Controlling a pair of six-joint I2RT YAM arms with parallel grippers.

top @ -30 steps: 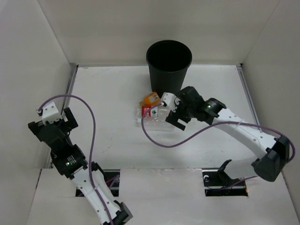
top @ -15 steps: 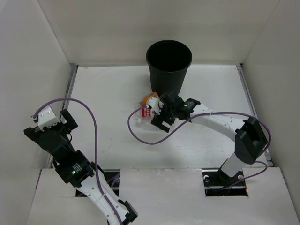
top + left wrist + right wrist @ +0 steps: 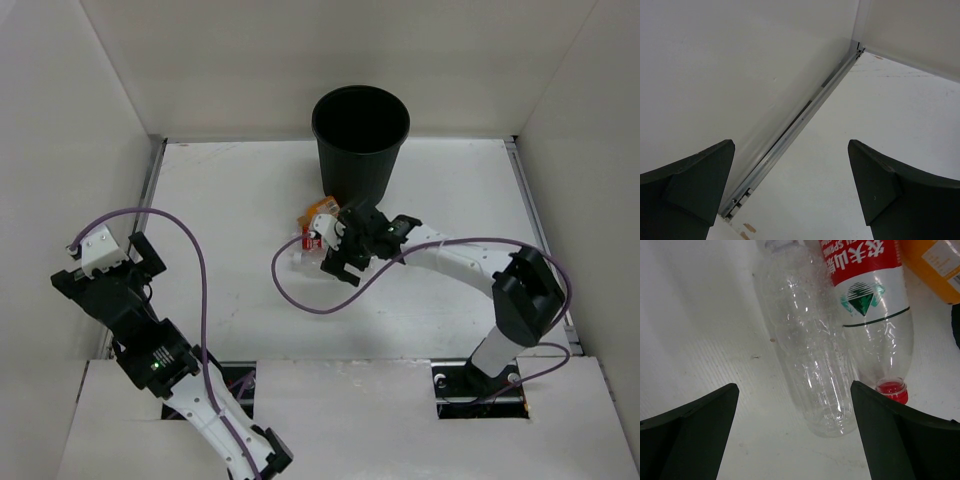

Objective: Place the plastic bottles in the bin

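Right gripper [image 3: 793,390] hangs low over the bottle cluster, jaws spread wide, nothing held. The wrist view shows the clear bottle [image 3: 805,355] lying on the worktop [image 3: 230,200] between the two fingers. The red-label bottle [image 3: 872,315] lies against its side, with its red cap [image 3: 891,388] just beside the right-hand finger. The orange bottle [image 3: 935,265] is at the far edge, next to the red-label one. All three lie at the foot of the bin [image 3: 355,175], none in it. Left gripper [image 3: 790,145] is open and empty, well apart, facing the side wall. Main risk: with the bottles touching, the closing finger may land on the red-label bottle's neck instead of sliding into the seam, so it either shoves both sideways or traps two at once in a poor hold. The clear bottle looks thin-walled and round, so a squeeze off its axis could buckle it or let it squirt out and roll. The bin is tall and near, so a lift that is too shallow could knock the bottle against its wall or rim.
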